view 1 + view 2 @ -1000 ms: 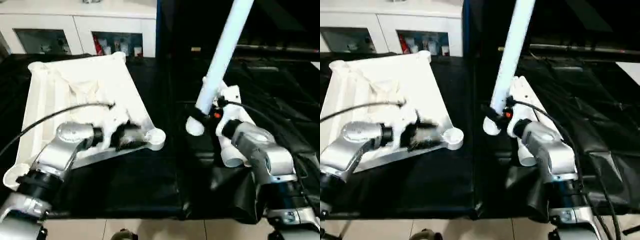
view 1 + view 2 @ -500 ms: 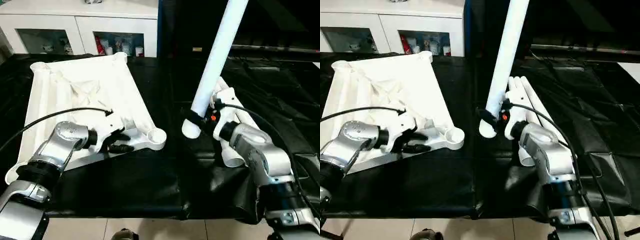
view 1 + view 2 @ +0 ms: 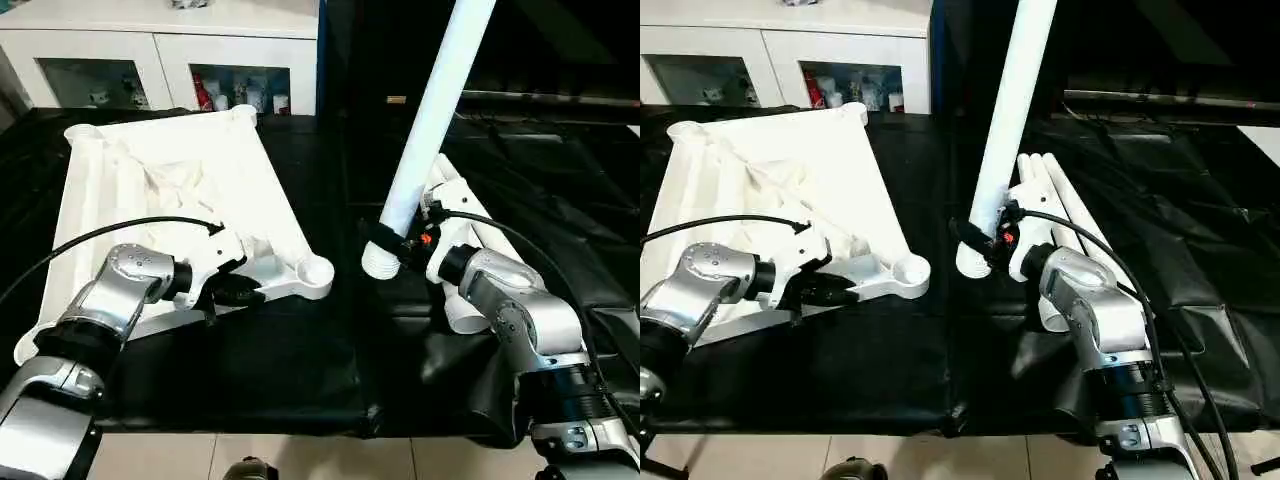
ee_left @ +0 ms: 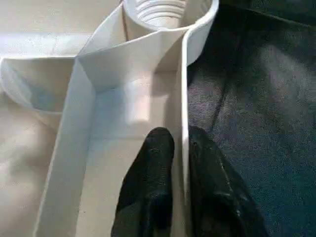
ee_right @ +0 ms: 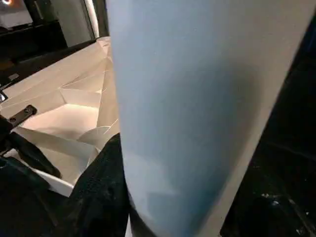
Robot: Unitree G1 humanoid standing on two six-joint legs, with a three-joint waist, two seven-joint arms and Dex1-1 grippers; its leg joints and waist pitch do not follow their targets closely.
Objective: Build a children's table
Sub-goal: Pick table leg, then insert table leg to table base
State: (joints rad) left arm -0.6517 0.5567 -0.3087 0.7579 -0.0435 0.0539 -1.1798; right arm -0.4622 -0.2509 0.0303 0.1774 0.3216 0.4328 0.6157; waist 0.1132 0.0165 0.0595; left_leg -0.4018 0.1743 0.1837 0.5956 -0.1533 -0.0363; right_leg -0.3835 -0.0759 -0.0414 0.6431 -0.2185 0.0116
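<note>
left wrist view: white ribbed tabletop (image 4: 123,98), threaded round corner socket (image 4: 160,10)

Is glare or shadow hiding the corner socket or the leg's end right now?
Left eye view: glare flattens the tabletop middle, but the corner socket and held leg end stand out against black. Left wrist view: socket threads lit, light shadow beside the rim.

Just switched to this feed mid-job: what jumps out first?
A long white leg stands steeply tilted right of centre, clamped near its lower end by the right gripper. To its left the upturned tabletop lies on the black table, its near rim pinched by the left gripper beside a corner socket.
</note>
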